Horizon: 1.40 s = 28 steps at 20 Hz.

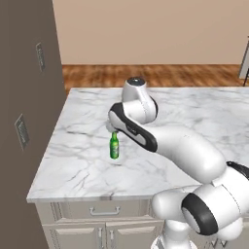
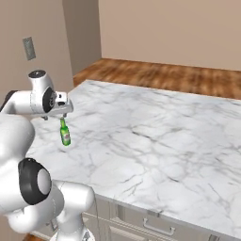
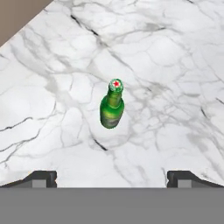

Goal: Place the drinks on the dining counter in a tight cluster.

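Before me stood a marble-topped cabinet point(image 1: 204, 116), white with grey veins. Its front carried a drawer with a metal handle point(image 1: 104, 211) and panelled doors below. A tall grey-brown panel point(image 1: 24, 82) rose at its left end, bearing two wall plates point(image 1: 41, 56), one above the other. Beyond lay a wooden floor point(image 1: 170, 75) and a beige wall point(image 1: 146, 29).

Arm stretched out, hand pointing straight down

We've got our gripper point(image 3: 112, 177) hanging with jaws spread wide and nothing between them, elbow bent forward, wrist folded over so the fingertips point(image 3: 41, 177) face down.
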Available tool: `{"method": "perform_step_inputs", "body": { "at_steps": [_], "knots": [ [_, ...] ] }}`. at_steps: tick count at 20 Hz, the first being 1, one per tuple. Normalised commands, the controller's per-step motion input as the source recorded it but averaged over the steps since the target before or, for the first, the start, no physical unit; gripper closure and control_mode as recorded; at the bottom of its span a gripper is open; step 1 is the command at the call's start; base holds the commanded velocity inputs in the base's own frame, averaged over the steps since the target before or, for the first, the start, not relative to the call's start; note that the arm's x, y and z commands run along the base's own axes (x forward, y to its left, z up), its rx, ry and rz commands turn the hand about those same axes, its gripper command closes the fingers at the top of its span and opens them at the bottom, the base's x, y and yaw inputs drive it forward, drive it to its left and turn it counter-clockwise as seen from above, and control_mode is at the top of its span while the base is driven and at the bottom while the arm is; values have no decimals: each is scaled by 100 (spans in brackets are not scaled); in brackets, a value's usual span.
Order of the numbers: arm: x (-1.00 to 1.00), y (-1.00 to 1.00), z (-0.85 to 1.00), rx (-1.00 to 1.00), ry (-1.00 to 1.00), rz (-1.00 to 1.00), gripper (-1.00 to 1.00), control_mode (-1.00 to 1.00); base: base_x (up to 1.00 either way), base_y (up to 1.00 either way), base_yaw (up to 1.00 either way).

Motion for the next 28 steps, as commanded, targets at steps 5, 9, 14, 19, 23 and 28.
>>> {"method": "perform_step_inputs", "body": {
  "at_steps": [5, 9, 14, 19, 23, 28],
  "knots": [
    [27, -4, 0, 0, 0, -1, -100, -100, 0, 0, 0],
    [-6, -37, -3, 7, -1, 0, -100, -100, 0, 0, 0],
    [-6, -16, -44, 31, -9, 1, -100, -100, 0, 0, 0],
    [6, -6, -49, 40, -5, 7, -100, -100, 0, 0, 0],
    [48, 0, -23, 25, 0, 21, -100, -100, 0, 0, 0],
    [54, -4, 0, 13, 1, 39, -100, -100, 0, 0, 0]
  ]
}}
